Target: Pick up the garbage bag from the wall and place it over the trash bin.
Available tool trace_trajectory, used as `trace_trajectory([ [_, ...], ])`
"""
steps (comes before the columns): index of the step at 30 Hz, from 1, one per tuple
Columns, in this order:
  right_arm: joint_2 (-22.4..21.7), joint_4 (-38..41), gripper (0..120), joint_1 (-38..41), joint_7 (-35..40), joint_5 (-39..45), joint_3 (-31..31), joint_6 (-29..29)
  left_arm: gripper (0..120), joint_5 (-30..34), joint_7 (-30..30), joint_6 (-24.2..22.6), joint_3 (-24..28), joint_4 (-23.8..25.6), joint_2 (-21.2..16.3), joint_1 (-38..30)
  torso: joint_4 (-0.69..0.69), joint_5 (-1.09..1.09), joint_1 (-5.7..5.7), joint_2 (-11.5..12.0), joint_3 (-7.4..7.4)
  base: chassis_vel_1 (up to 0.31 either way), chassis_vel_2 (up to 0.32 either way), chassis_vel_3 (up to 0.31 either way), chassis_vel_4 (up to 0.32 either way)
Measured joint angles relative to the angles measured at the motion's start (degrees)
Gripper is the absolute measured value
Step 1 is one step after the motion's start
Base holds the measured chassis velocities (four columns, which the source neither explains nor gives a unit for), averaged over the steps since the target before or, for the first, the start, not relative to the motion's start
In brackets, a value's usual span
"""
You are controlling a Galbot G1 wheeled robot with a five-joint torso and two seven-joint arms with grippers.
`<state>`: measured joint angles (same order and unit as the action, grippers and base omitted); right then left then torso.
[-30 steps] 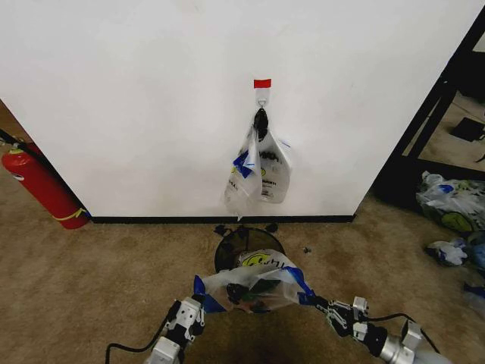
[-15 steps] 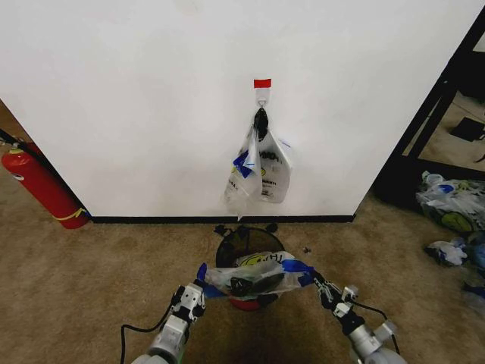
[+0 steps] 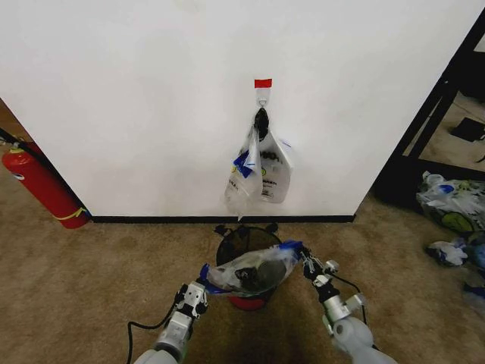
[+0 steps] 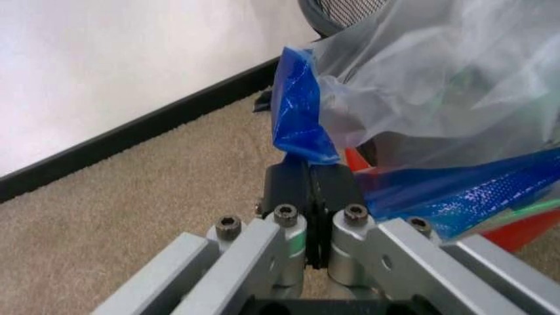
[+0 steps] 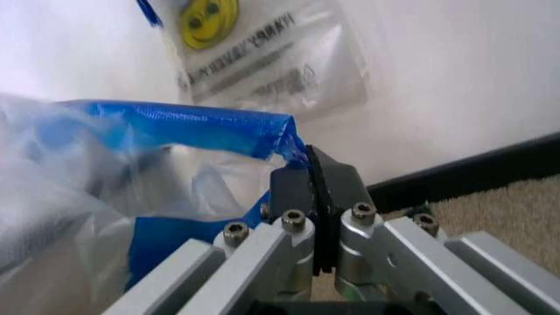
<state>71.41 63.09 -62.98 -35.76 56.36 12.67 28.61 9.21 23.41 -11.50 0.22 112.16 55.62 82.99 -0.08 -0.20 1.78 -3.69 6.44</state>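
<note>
Both the left gripper (image 3: 201, 274) and right gripper (image 3: 303, 258) clench blue edges of the garbage bag (image 3: 254, 271), stretched across the trash bin (image 3: 244, 241) mouth near the wall (image 3: 151, 114).

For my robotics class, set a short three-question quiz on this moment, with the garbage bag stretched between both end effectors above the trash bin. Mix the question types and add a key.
1. True or false: the left end effector is shut on a blue edge of the garbage bag.
2. Multiple choice: the trash bin stands
A. on the carpet below the bunch of bags hanging on the wall hook
B. beside the fire extinguisher
C. on a shelf
3. Fill in: the right end effector grips the bag's ____ coloured edge.

Key: 1 true; 2 A; 3 blue.
</note>
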Motion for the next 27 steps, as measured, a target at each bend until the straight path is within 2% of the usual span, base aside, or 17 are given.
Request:
trace_trajectory([
  [14, 5.6, -9.4, 0, 5.9, 0.1, -2.6, 1.1, -1.1, 0, -1.2, -0.9, 2.9, 0.4, -5.2, 2.4, -2.8, 0.0, 0.0, 0.0, 0.0, 0.0, 0.0, 0.0, 0.0, 0.0],
  [21, 7.6, -10.5, 0, 9.2, 0.3, -1.9, 0.9, -2.5, 0, 0.0, -1.4, 4.0, -0.8, -6.1, 3.5, -5.0, 0.0, 0.0, 0.0, 0.0, 0.0, 0.0, 0.0, 0.0, 0.0],
  [27, 8.8, -13.6, 0, 12.2, 0.5, -1.9, 1.0, -3.1, 0, 0.0, -3.6, 7.6, -2.0, -10.3, 4.7, -7.6, 0.0, 0.0, 0.0, 0.0, 0.0, 0.0, 0.0, 0.0, 0.0],
])
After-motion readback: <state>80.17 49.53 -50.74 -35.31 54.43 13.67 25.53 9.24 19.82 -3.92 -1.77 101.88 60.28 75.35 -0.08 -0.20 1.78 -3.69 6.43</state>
